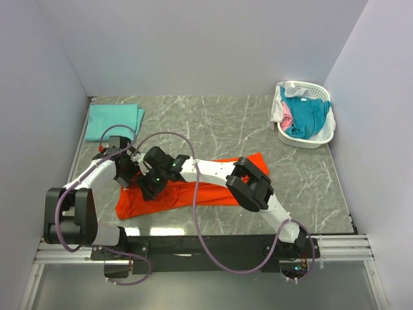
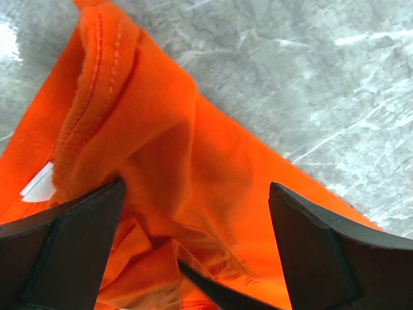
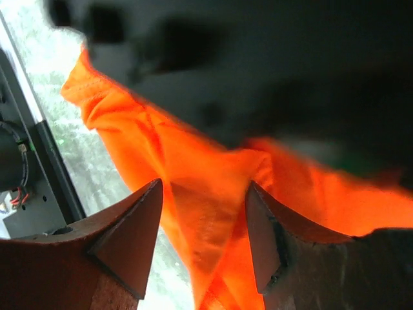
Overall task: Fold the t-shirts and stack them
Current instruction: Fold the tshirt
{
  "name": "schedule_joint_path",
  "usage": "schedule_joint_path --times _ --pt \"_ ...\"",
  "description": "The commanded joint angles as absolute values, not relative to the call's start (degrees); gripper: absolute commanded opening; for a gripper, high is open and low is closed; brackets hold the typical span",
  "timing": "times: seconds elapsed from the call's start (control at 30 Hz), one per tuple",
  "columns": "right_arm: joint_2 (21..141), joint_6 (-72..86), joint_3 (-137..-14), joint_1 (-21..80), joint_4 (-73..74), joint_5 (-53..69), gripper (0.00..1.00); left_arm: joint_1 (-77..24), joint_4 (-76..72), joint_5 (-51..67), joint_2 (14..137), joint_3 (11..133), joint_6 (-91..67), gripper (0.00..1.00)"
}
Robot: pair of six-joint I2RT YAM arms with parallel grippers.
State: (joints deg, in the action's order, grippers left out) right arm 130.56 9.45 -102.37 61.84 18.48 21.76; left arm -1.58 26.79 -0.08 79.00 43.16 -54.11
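A bright orange t-shirt (image 1: pixel 213 187) lies partly folded across the middle of the table. Both grippers meet over its left end. My left gripper (image 1: pixel 133 166) hangs open over bunched orange cloth, its jaws wide apart in the left wrist view (image 2: pixel 197 194), with the collar seam and a white label (image 2: pixel 37 183) at the left. My right gripper (image 1: pixel 148 185) is open too, with a raised fold of orange cloth (image 3: pixel 206 213) between its fingers (image 3: pixel 203 194). A mint-green t-shirt (image 1: pixel 113 121) lies folded at the back left. Teal-blue (image 1: pixel 306 113), pink (image 1: pixel 286 116) and white shirts fill the basket.
The white slotted basket (image 1: pixel 310 141) stands at the back right near the right wall. The grey marble table (image 1: pixel 213 126) shows bare at the middle back. The black front rail (image 1: pixel 213 244) runs along the near edge. In the right wrist view a dark blurred arm part (image 3: pixel 258 71) fills the top.
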Motion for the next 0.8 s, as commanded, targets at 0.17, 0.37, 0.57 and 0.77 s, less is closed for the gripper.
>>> schedule_joint_path --times 0.17,0.37,0.57,0.77 --pt "122.6 7.7 -97.8 66.7 15.1 25.6 0.60 -1.0 23.9 1.6 77.8 41.2 -53.6 0.99" --pt "118.0 5.3 -96.5 69.8 16.6 26.2 0.59 -0.4 24.8 0.9 76.5 41.1 -53.1 1.00" --pt "113.8 6.7 -94.7 70.0 15.6 21.2 0.59 -0.3 25.8 0.2 74.3 41.3 -53.0 0.99" --pt "108.0 8.6 -89.4 68.6 13.0 15.9 0.60 -0.4 28.3 -1.7 72.1 42.4 -53.2 0.99"
